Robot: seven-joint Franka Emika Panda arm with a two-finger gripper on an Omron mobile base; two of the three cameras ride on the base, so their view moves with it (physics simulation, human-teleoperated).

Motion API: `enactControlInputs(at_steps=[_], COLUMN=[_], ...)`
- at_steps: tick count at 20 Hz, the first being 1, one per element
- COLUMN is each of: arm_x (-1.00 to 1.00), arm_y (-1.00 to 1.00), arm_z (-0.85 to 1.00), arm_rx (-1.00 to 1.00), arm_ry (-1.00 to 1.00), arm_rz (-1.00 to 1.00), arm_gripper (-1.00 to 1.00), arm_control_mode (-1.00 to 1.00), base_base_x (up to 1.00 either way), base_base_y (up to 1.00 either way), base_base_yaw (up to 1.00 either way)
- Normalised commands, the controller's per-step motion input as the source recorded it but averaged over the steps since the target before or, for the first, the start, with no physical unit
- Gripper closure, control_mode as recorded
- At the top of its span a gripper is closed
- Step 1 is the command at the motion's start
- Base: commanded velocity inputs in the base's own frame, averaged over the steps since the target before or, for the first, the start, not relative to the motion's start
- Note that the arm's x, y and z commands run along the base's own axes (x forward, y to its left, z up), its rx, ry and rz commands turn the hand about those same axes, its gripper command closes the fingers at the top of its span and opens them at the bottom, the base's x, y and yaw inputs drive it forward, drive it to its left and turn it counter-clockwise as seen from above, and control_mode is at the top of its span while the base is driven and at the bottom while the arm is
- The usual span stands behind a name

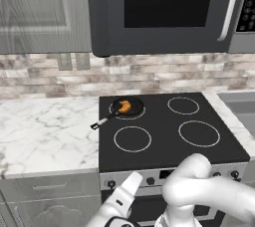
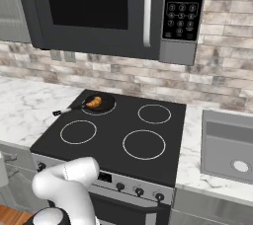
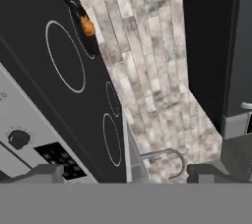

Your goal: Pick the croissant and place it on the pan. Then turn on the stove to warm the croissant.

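The croissant (image 1: 125, 106) (image 2: 94, 102) (image 3: 87, 26), small and golden-orange, lies inside the black pan (image 1: 136, 105) (image 2: 105, 103) on the stove's (image 1: 159, 121) (image 2: 118, 115) (image 3: 34, 70) rear left burner. The pan's thin handle (image 1: 102, 120) points toward the front left. My arm is folded low in front of the stove's silver panel. In the hand view my gripper (image 3: 127, 174) is open, nothing between its fingertips (image 3: 47, 173), and it looks sideways across the cooktop. A dark knob (image 3: 18, 138) on the panel sits just beyond the left fingertip.
A dark microwave (image 1: 164, 7) (image 2: 99, 7) hangs above the stove. Marble counter (image 1: 45, 131) runs to the left. A sink (image 2: 227, 145) lies to the right, its faucet (image 3: 165, 154) in the hand view. More knobs (image 1: 151, 180) (image 2: 140, 191) line the panel.
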Motion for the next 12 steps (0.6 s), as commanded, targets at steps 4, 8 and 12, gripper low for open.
enactControlInputs(at_steps=[4,8,12], arm_x=[0.0,0.0,0.0], arm_y=[-0.01,-0.02,-0.03], arm_z=[-0.14,-0.13,-0.1], arm_rx=[-0.07,-0.03,-0.02], arm_ry=[0.0,0.0,0.0], arm_rz=[0.0,0.0,0.0], arm_gripper=[-1.0,-1.0,-1.0], arm_control_mode=[-1.0,-1.0,-1.0], base_base_x=[0.0,0.0,0.0], base_base_y=[0.0,0.0,0.0], base_base_yaw=[0.0,0.0,0.0])
